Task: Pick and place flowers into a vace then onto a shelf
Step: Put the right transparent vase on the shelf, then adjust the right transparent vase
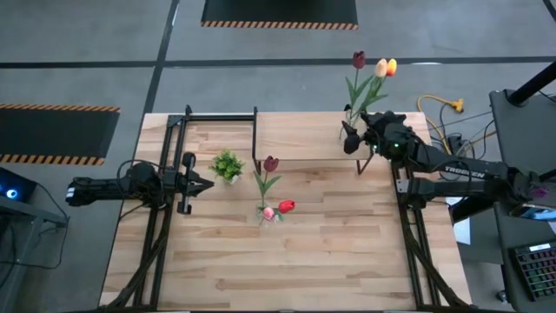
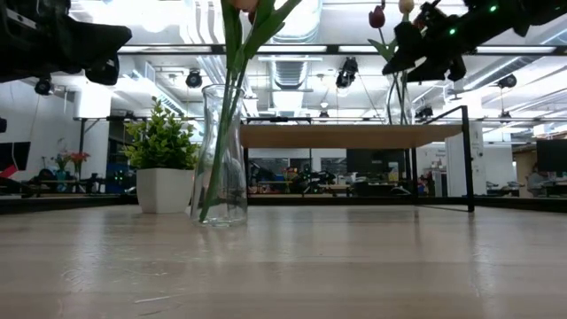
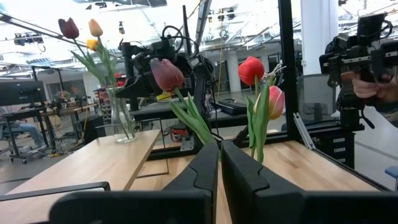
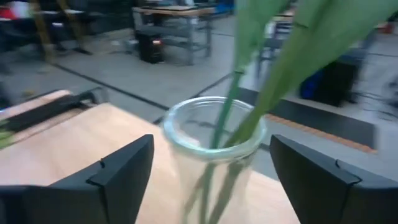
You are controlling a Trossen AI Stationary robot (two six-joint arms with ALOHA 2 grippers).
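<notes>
A clear glass vase (image 4: pixel 210 163) with maroon, peach and yellow tulips (image 1: pixel 379 68) stands by its base on the right end of the light-wood shelf (image 1: pixel 300 135). My right gripper (image 4: pixel 211 142) is open, one finger on either side of the vase's neck, a gap showing on each side. A second glass vase (image 2: pixel 221 159) stands on the table in front of the shelf with maroon, red and pink tulips (image 1: pixel 276 207). My left gripper (image 3: pixel 219 168) is shut on nothing and waits level at the table's left side (image 1: pixel 201 183).
A small bushy plant in a white pot (image 1: pixel 228 165) stands on the table between my left gripper and the second vase. The shelf's black legs (image 2: pixel 467 159) stand near the right gripper. A person's hand (image 3: pixel 372 84) shows beyond the table.
</notes>
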